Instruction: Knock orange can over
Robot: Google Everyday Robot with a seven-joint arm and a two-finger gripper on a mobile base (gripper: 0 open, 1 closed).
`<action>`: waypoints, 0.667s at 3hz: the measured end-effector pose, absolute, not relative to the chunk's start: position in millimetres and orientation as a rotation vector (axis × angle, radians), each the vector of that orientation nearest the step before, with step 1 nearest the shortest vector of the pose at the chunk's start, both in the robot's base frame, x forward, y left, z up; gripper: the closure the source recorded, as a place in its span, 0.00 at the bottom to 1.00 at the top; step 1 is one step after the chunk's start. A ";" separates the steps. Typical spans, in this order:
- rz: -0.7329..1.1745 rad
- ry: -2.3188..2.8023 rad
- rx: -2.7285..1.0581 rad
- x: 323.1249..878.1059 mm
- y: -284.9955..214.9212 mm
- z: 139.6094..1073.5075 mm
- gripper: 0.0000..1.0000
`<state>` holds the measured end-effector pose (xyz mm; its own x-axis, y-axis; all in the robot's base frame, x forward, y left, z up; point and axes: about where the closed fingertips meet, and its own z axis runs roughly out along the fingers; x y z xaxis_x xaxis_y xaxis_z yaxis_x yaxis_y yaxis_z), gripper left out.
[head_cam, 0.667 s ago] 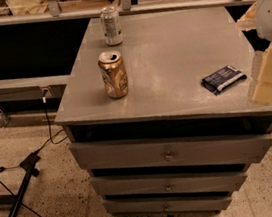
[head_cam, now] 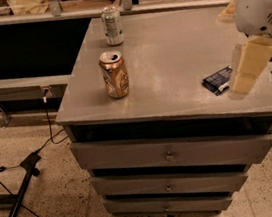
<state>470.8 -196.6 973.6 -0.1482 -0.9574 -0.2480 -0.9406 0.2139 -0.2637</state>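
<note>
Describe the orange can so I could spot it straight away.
On the grey drawer cabinet, the orange can stands upright near the front left edge. The robot's gripper hangs far off at the right, by a dark packet. Unlike the silver-white can behind it, this one is orange-gold and dented.

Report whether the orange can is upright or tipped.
Upright: the orange can stands on its base, silver top up. The tool hovers at far right, apart from it.
</note>
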 end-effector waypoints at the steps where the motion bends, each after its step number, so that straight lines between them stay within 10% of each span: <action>1: 0.033 1.983 -1.833 522.3 -153.1 967.1 0.00; 2: 0.155 1.848 -1.895 578.9 -93.5 952.9 0.00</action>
